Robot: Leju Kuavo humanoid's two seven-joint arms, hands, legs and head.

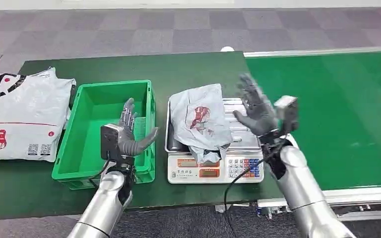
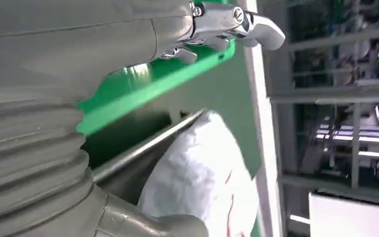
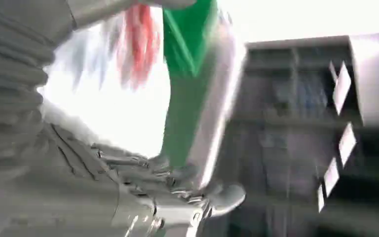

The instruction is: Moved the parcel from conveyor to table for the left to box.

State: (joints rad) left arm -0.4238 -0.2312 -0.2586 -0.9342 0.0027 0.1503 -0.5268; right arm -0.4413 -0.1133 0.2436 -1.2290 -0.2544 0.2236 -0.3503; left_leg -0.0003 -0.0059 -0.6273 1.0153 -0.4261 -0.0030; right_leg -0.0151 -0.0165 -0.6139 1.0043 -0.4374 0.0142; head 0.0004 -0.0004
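Grey parcel (image 1: 201, 121) lies on scale (image 1: 213, 168); right hand (image 1: 255, 109) beside it, fingers spread, released; left hand (image 1: 129, 134) over green crate (image 1: 87, 134), fingers released.

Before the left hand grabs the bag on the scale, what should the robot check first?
1. Grey parcel bag rests on the scale: ok.
2. Right hand has let go, fingers spread, beside the bag: ok. Whether it is fully out of the way: cannot tell.
3. Left hand holds nothing, fingers apart, over the green crate: ok.
4. Crate has room inside: ok, the part on view looks bare.
5. Bag lies flat for an easy grip: not ok, it is crumpled and hangs over the front of the scale.
6. White parcels stay clear of the crate: ok.
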